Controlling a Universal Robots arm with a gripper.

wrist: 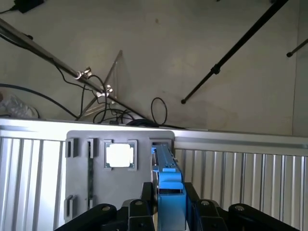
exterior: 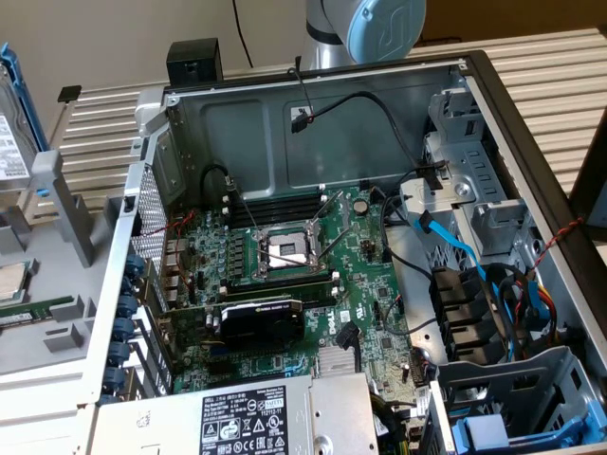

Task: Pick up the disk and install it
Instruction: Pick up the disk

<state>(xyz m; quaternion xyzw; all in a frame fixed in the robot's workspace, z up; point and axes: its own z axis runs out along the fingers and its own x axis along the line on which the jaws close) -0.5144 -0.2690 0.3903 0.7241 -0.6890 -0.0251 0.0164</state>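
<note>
I am viewing a slatted metal worktop carrying a grey parts tray, which is sitting against the worktop's edge with floor beyond it. The disk is standing upright on its narrow edge at a slot in that tray, with its bright blue carrier frame facing the wrist camera. I cannot tell whether its lower edge is resting in the slot. The hand is grasping the disk, its black fingers pressing against both sides of the blue frame. A small square silver processor chip is lying flat in a pocket of the tray, just beside the disk. In the exterior view, an open computer case is lying on the worktop with its motherboard facing up. The tray is sitting to the exterior view's left of the case. The arm is showing above the case's far wall.
</note>
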